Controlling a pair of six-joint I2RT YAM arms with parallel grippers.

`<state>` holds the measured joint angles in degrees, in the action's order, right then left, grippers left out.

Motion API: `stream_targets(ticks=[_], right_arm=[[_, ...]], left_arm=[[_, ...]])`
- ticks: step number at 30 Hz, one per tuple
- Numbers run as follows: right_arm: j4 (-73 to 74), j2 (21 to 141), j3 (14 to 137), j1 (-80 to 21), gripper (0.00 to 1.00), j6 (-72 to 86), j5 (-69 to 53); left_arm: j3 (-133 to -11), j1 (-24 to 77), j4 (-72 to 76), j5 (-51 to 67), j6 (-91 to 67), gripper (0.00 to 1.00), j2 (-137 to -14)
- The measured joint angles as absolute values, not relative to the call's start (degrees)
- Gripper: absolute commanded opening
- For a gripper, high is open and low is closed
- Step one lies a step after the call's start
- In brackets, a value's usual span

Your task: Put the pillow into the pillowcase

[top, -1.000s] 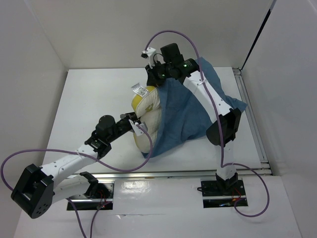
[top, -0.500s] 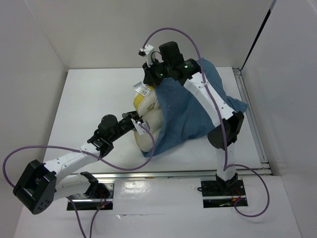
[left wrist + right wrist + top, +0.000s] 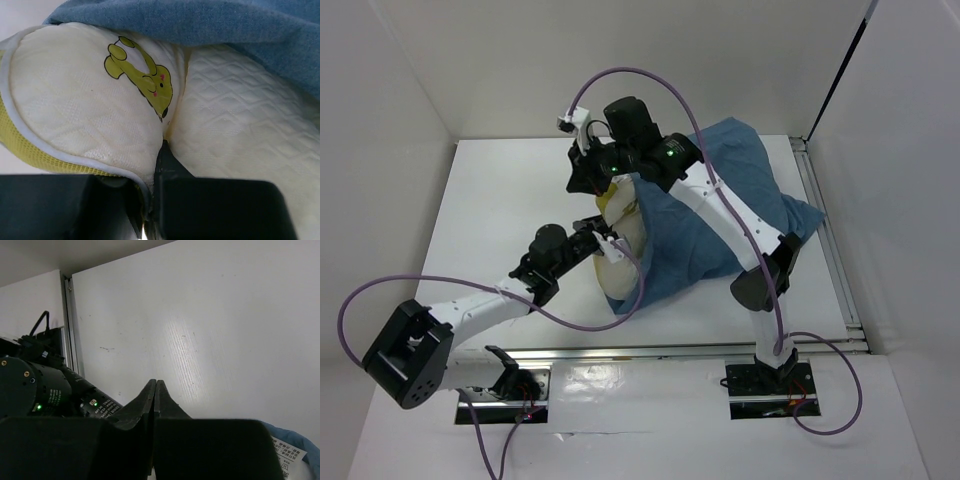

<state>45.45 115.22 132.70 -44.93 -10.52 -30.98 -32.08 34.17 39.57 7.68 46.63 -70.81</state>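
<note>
The cream pillow [image 3: 620, 262] stands on edge mid-table, mostly under the slate-blue pillowcase [image 3: 720, 210]. In the left wrist view the pillow [image 3: 75, 100] shows a yellow animal print and a yellow seam, with the pillowcase [image 3: 225, 25] draped over its top. My left gripper [image 3: 603, 243] is shut on the pillow's seamed edge [image 3: 150, 210]. My right gripper [image 3: 578, 182] is raised past the pillow's far left top. Its jaws [image 3: 155, 385] are pressed together, and the cloth's edge lies apart from it. A strip of blue [image 3: 310, 447] shows under it.
The white table [image 3: 500, 200] is boxed in by white walls. A metal rail [image 3: 825, 240] runs along its right edge and another [image 3: 650, 350] along the front. Purple cables loop above both arms. A white label [image 3: 289, 457] lies by the blue cloth.
My right gripper has swung left and slightly forward, holding nothing. The pillow's yellow top still shows, and the gripper now hides the white tag from above. The left gripper has stayed on the pillow.
</note>
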Motion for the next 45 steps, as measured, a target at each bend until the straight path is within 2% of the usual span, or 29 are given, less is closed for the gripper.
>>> stream_targets(ticks=[1, 3, 4, 5, 8, 11, 15, 24, 34, 45], right_arm=[[45.39, 115.22, 132.99, -45.21, 0.03, -10.44, -30.59], [45.21, 115.18, 133.14, -45.23, 0.21, -10.04, -28.51], [45.06, 115.09, 133.01, -45.08, 0.34, -9.98, -27.24], [44.66, 114.89, 132.38, -44.95, 0.39, -9.74, -26.02], [41.5, 112.22, 126.13, -44.05, 0.44, -10.15, -20.38], [39.24, 110.0, 120.92, -42.35, 0.47, -10.63, -13.45], [37.06, 109.86, 120.03, -38.85, 0.49, -11.38, -6.46], [33.04, 108.77, 117.34, -35.0, 0.49, -11.66, -2.33], [36.82, 108.99, 121.99, -32.91, 0.54, -10.28, -12.6], [46.48, 109.56, 124.36, -32.32, 0.54, -10.15, -21.76]], left_arm=[[-32.36, 34.2, 40.07, 7.53, 46.63, 0.0, -71.35], [-32.56, 34.22, 40.69, 7.35, 46.63, 0.0, -71.94], [-32.56, 34.3, 40.73, 7.27, 46.63, 0.0, -71.96], [-32.56, 34.39, 40.77, 7.25, 46.65, 0.0, -71.96], [-32.56, 34.72, 40.99, 7.11, 46.72, 0.0, -71.92], [-32.56, 35.22, 41.06, 6.85, 46.81, 0.0, -71.66], [-32.56, 35.86, 40.47, 6.7, 46.81, 0.0, -70.65], [-32.53, 36.16, 38.44, 6.79, 46.76, 0.0, -68.58], [-32.49, 36.18, 38.0, 6.81, 46.76, 0.0, -68.47], [-32.49, 36.18, 38.02, 6.98, 46.78, 0.0, -68.47]])
